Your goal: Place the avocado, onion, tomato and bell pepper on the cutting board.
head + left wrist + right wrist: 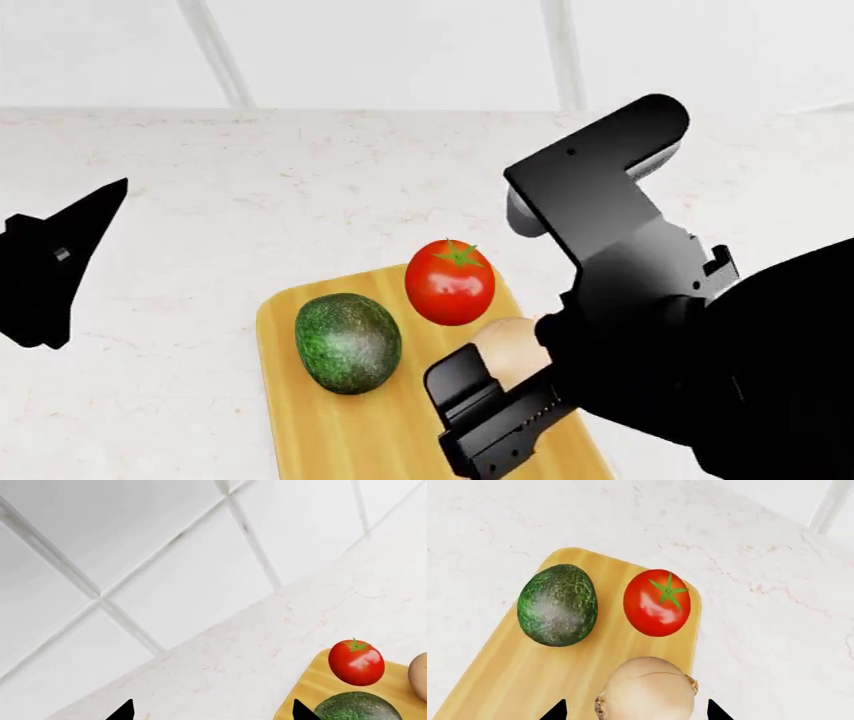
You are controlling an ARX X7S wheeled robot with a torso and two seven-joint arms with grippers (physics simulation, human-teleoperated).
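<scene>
The cutting board (334,430) lies on the counter in front of me. On it rest the dark green avocado (347,342), the red tomato (450,282) and the pale tan onion (513,345). In the right wrist view the avocado (558,605) and tomato (657,602) lie side by side on the board (507,675). The onion (647,677) sits between the tips of my right gripper (635,712), which stands open with gaps on both sides. My left gripper (210,712) is open and empty over bare counter left of the board (313,680). The bell pepper is out of view.
A white tiled wall (400,50) rises behind the pale marble counter (240,200). My right arm (627,280) covers the board's right side and the counter beyond it. In the left wrist view, the tomato (356,662) and avocado (357,706) show on the board's corner.
</scene>
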